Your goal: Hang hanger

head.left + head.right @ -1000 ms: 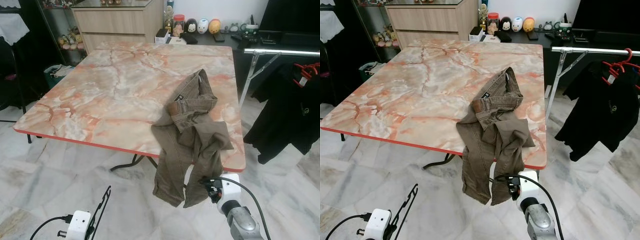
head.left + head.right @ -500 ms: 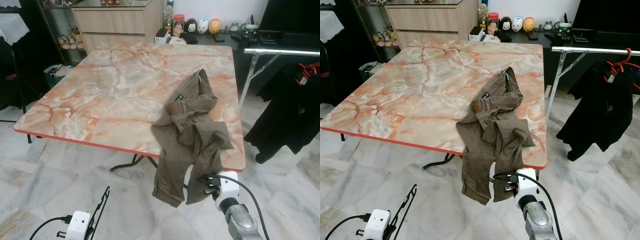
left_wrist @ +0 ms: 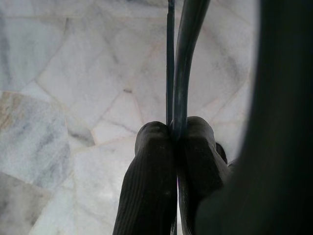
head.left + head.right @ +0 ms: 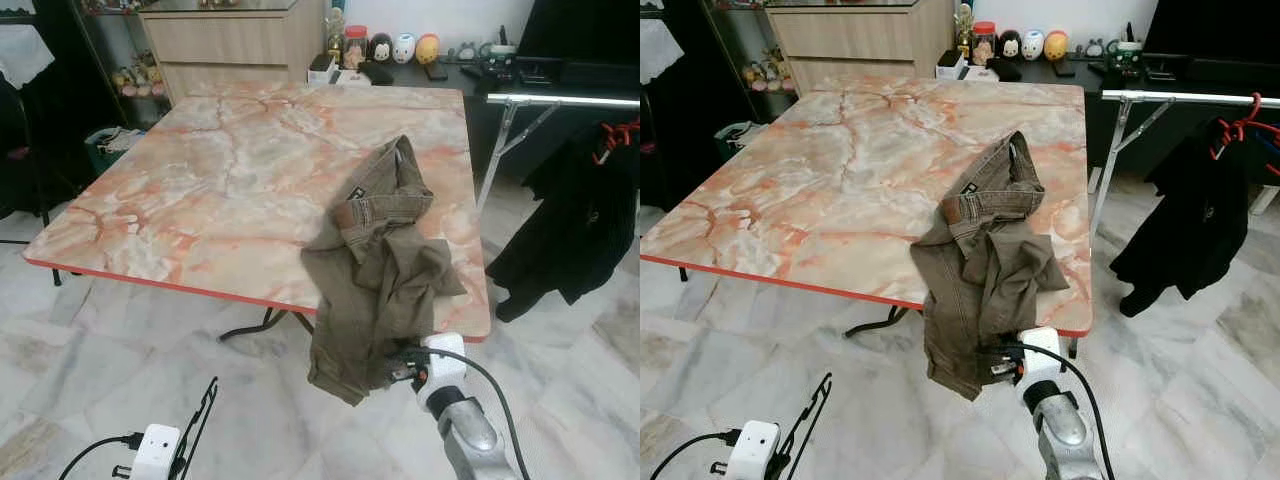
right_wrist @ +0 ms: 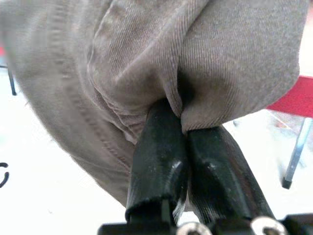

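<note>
Olive-brown trousers (image 4: 385, 250) lie on the marble table (image 4: 200, 180) near its front right corner, legs draped over the red front edge. My right gripper (image 4: 397, 372) is below that edge, shut on a fold of the hanging trouser leg (image 5: 215, 58); its fingertips (image 5: 161, 127) pinch the cloth. My left gripper (image 3: 172, 134) is low at the left, above the floor, shut on the thin wire of a black hanger (image 4: 205, 415), which sticks up from it.
A silver clothes rail (image 4: 560, 101) stands right of the table with a black garment (image 4: 575, 230) on a red hanger (image 4: 620, 135). A wooden cabinet (image 4: 235, 45) and a shelf of figurines (image 4: 405, 47) line the back. Marble floor (image 4: 100, 340) lies in front.
My right gripper has risen towards the table edge with the trouser leg, and the hanging legs are bunched higher. The black garment on the rail has swung. The left gripper holds still.
</note>
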{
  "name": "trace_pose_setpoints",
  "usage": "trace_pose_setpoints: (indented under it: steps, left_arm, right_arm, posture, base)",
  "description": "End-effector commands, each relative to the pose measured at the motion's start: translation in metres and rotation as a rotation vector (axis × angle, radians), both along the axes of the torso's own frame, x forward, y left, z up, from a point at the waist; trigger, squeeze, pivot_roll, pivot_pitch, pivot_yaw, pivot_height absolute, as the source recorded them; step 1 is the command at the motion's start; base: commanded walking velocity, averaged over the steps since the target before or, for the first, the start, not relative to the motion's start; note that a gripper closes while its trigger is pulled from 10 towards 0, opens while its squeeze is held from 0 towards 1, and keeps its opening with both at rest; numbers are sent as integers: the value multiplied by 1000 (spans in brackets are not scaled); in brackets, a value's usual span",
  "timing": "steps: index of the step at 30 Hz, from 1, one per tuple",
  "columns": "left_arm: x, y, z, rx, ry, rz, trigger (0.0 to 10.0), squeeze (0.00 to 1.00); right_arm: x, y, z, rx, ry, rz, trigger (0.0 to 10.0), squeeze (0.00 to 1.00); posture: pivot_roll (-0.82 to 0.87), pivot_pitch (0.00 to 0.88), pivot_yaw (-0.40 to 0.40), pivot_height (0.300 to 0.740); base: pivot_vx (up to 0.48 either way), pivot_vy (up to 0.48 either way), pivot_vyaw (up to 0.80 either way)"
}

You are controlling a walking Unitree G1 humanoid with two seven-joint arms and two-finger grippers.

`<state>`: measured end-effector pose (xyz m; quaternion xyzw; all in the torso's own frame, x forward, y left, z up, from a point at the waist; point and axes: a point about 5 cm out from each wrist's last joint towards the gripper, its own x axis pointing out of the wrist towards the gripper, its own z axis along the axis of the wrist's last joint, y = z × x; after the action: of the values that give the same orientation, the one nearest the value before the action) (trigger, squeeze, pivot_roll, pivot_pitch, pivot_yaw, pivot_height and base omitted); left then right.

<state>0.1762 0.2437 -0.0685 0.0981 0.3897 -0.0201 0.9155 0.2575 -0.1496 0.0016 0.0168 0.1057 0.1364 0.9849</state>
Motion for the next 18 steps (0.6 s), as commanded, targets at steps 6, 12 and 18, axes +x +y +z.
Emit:
trace_pose_setpoints:
  steps: [6,12,18]
  left_arm:
    - [-14,8,-5,28,65,11,10000,0]
    - [-14,7,-6,25,67,15,10000,0]
    - [-15,7,-6,26,68,10,10000,0]
  right_arm:
    - [-11,0,22,-4,-155,-42,10000,0]
    - [-26,-4,30,-18,-175,-79,10000,0]
    - [-5,-11,61,-22,-270,-118,10000,0]
  posture:
    - [128,14,53,740]
    - [113,16,52,740]
    - [104,14,57,740]
  base:
    - [0,0,0]
    - [0,0,0]
    - [0,0,0]
